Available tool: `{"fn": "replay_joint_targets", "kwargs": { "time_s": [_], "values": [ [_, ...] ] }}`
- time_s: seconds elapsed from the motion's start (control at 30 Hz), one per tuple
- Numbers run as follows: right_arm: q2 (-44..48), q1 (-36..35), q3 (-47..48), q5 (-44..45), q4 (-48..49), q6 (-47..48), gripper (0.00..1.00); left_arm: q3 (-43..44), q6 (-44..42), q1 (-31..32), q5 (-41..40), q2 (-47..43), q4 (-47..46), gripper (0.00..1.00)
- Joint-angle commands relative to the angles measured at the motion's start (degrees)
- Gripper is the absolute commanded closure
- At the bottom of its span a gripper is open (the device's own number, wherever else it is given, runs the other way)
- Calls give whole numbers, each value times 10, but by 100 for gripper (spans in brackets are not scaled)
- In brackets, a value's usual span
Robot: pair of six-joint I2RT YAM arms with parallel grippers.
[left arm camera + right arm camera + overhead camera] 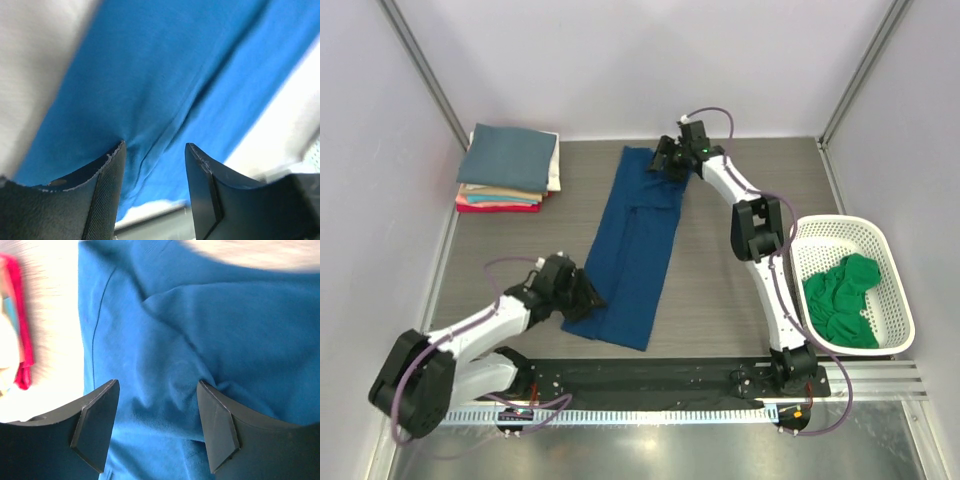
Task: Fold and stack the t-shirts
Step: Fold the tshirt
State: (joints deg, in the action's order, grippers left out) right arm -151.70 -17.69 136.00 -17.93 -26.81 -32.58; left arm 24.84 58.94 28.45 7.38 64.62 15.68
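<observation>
A blue t-shirt lies folded into a long strip down the middle of the table. My left gripper is at its near left edge. In the left wrist view the left gripper is open, tips against the blue t-shirt, which puckers between them. My right gripper is at the shirt's far end. The right wrist view shows the right gripper open, tips pressed on the wrinkled blue t-shirt. A bright green t-shirt lies crumpled in the basket. No white print shows.
A stack of folded t-shirts, slate-blue on top with white, tan, teal and red below, sits at the far left; its red edge shows in the right wrist view. The white mesh basket stands at the right edge.
</observation>
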Motion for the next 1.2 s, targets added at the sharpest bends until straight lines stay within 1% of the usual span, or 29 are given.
{"fn": "replay_joint_targets", "kwargs": {
  "time_s": [0.0, 0.13, 0.23, 0.33, 0.4, 0.43, 0.47, 0.53, 0.57, 0.6, 0.63, 0.67, 0.7, 0.73, 0.77, 0.8, 0.83, 0.87, 0.9, 0.93, 0.97, 1.03, 1.07, 1.1, 1.13, 1.17],
  "values": [
    [-74, -30, 25, -26, 6, 25, 30, -55, 135, 97, 5, -62, 13, 47],
    [-80, -29, 28, -49, 66, 36, 28, -76, 196, 158, -31, -128, 12, 46],
    [-81, -29, 29, -61, 104, 42, 26, -74, 196, 179, -41, -141, 13, 45],
    [-81, -30, 38, -82, 141, 50, 24, -34, 149, 181, -42, -127, 38, 44],
    [-85, -29, 62, -104, 156, 57, 20, 8, 128, 185, -56, -112, 67, 43],
    [-90, -28, 73, -108, 165, 59, 18, 22, 103, 185, -62, -108, 90, 42],
    [-91, -30, 97, -111, 166, 60, 14, 41, 91, 184, -69, -104, 105, 42],
    [-83, -29, 111, -124, 167, 73, 12, 99, 52, 184, -121, -104, 144, 41],
    [-60, -27, 106, -122, 167, 74, 11, 119, 38, 184, -143, -107, 191, 40],
    [-40, -27, 98, -121, 169, 77, 10, 137, 24, 185, -164, -110, 215, 37],
    [-18, -25, 87, -120, 170, 82, 10, 177, -3, 185, -214, -114, 259, 36],
    [3, -26, 59, -113, 171, 87, 9, 190, -14, 184, -234, -119, 276, 34],
    [58, -26, 43, -102, 172, 95, 9, 201, -23, 181, -254, -127, 289, 31],
    [84, -27, 26, -82, 172, 95, 9, 208, -31, 178, -273, -131, 304, 28],
    [115, -27, -11, -72, 172, 96, 8, 206, -36, 167, -282, -134, 310, 28],
    [168, -27, -32, -66, 167, 95, 9, 203, -38, 156, -284, -137, 315, 27],
    [205, -27, -57, -45, 161, 92, 9, 196, -44, 143, -269, -136, 316, 27],
    [240, -28, -135, -29, 160, 85, 9, 191, -57, 114, -259, -136, 319, 27],
    [275, -29, -181, -17, 157, 79, 9, 188, -60, 99, -251, -134, 318, 28],
    [357, -35, -232, -2, 156, 73, 9, 181, -65, 86, -240, -136, 312, 28],
    [393, -40, -339, 39, 156, 67, 10, 170, -69, 61, -222, -137, 307, 29],
    [494, -55, -442, 69, 140, 49, 10, 153, -72, 43, -202, -148, 288, 30],
    [524, -63, -531, 78, 132, 34, 10, 134, -72, 31, -181, -150, 281, 30],
    [546, -69, -574, 87, 111, 24, 11, 123, -69, 28, -171, -153, 272, 31],
    [593, -78, -614, 97, 103, 15, 12, 115, -66, 25, -163, -155, 256, 32],
    [614, -99, -694, 105, 99, -15, 14, 103, -64, 22, -155, -156, 248, 33]
  ]
}}
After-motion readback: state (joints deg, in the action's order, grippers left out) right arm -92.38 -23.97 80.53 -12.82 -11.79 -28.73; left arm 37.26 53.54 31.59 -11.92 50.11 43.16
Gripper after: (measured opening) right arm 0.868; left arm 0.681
